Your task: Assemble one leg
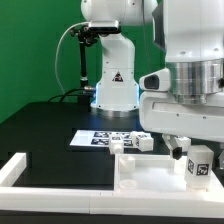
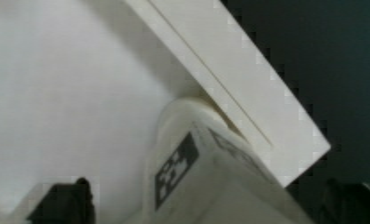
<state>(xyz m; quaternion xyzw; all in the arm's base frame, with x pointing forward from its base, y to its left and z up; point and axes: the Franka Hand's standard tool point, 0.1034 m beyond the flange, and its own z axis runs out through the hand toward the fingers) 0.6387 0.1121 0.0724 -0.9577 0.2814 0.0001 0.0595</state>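
Note:
A white leg (image 1: 198, 165) with a black marker tag stands upright at the near right corner of the white tabletop (image 1: 150, 182). My gripper (image 1: 195, 152) is straight above it, with the jaws reaching down around its top. In the wrist view the leg (image 2: 196, 160) runs between the jaws toward the tabletop's edge (image 2: 217, 70). One dark finger (image 2: 66, 203) stands clear of the leg, with white surface showing in the gap. The gripper (image 2: 200, 208) looks open around the leg. The other finger is hard to tell from the dark table.
The marker board (image 1: 100, 138) lies behind the tabletop. Loose white parts (image 1: 132, 144) sit next to it. A white frame piece (image 1: 20, 168) lies at the exterior view's left. The arm's base (image 1: 113, 85) stands at the back.

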